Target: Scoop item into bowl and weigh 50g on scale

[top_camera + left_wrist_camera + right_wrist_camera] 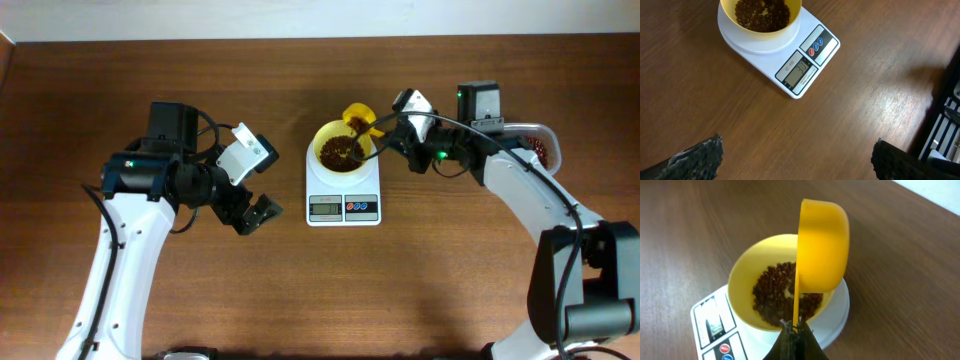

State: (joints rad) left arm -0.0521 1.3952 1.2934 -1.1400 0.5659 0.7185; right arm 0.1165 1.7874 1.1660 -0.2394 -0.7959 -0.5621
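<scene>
The pale-yellow bowl [339, 147] stands on the white scale [343, 207] at the table's middle and holds a heap of dark red-brown beans [338, 151]. My right gripper [392, 132] is shut on the thin handle of a yellow scoop [359, 120], tipped on its side over the bowl's far rim. In the right wrist view the scoop [822, 245] hangs above the beans [780, 290] in the bowl [742, 297], with the jaws [795, 327] pinching its handle. My left gripper [252, 214] is open and empty left of the scale [810, 60]; the bowl shows in the left wrist view [760, 30].
A clear tub with beans [541, 148] sits at the right, mostly behind my right arm. A dark rack [946, 115] shows at the right edge of the left wrist view.
</scene>
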